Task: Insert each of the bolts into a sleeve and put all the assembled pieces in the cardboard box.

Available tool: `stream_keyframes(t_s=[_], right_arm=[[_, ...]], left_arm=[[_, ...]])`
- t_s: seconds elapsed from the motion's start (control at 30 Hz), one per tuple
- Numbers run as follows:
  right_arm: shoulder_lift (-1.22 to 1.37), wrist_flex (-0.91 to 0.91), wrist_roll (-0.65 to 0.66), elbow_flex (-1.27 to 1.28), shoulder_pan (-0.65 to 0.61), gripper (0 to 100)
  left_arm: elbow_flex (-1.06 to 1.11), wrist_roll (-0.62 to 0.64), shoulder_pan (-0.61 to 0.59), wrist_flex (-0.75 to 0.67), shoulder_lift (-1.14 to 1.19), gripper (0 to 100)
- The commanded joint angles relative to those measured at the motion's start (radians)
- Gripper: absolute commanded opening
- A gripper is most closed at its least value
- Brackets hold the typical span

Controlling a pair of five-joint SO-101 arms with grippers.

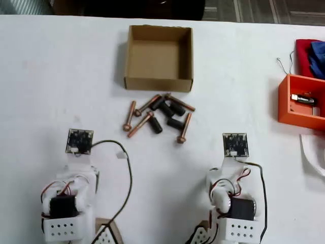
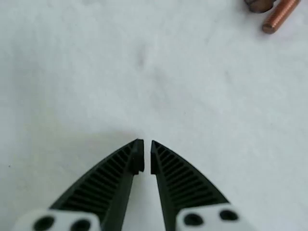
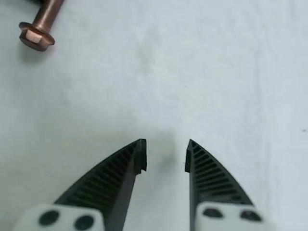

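From above, you see the bolts (image 1: 130, 116) and black sleeves (image 1: 176, 123) lying loose on the table (image 1: 51, 76), just in front of the cardboard box (image 1: 158, 84). In your left wrist view, the left gripper (image 2: 144, 156) has its jaws almost together and holds nothing. In your right wrist view, the right gripper (image 3: 166, 156) has its jaws apart, with a bolt head (image 3: 39, 29) nearby.

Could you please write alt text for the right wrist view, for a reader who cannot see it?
The right claw is open over the white table, holding nothing. A copper bolt lies on the table ahead, well apart from the claw, flanged head toward it.
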Motion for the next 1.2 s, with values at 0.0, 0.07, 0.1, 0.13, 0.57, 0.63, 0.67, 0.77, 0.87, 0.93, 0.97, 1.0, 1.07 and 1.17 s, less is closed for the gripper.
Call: stream_keyframes(t_s=[0.0,0.07,0.1,0.13,0.57,0.63,0.67,0.77,0.87,0.93,0.97,1.0,1.07,1.17], right_arm=[[-0.002,-0.018,0.002,0.008,-0.039,14.0],[-0.002,-0.036,0.002,0.008,-0.065,14.0],[-0.002,-0.044,0.002,0.008,-0.068,14.0],[-0.002,-0.051,0.002,0.008,-0.074,14.0],[-0.002,-0.346,0.008,-0.017,-0.067,14.0],[0.001,-0.302,0.008,-0.071,-0.076,14.0],[0.001,-0.280,0.008,-0.109,-0.074,14.0],[0.005,-0.271,0.023,-0.242,-0.073,14.1],[0.010,-0.269,0.095,-0.419,-0.091,14.1],[0.044,-0.245,0.137,-0.555,-0.097,14.1],[0.077,-0.231,0.147,-0.624,-0.099,14.1],[0.124,-0.216,0.153,-0.692,-0.099,14.1],[0.239,-0.188,0.153,-0.824,-0.097,14.1],[0.466,-0.136,0.149,-1.011,-0.099,14.1]], left_arm=[[0.021,-0.008,-0.011,-0.014,-0.015,6],[0.021,-0.008,-0.011,-0.014,-0.015,6],[0.021,-0.008,-0.011,-0.014,-0.015,6],[0.021,-0.008,-0.011,-0.014,-0.015,6],[0.021,-0.008,-0.011,-0.014,-0.015,6],[0.021,-0.008,-0.011,-0.014,-0.015,6],[0.021,-0.008,-0.011,-0.014,-0.015,6],[0.021,-0.008,-0.011,-0.014,-0.015,6],[0.021,-0.008,-0.011,-0.014,-0.015,6],[0.021,-0.008,-0.011,-0.014,-0.015,6],[0.021,-0.008,-0.011,-0.014,-0.015,6],[0.021,-0.008,-0.011,-0.014,-0.015,6],[0.021,-0.008,-0.011,-0.014,-0.015,6],[0.021,-0.008,-0.011,-0.014,-0.015,6]])
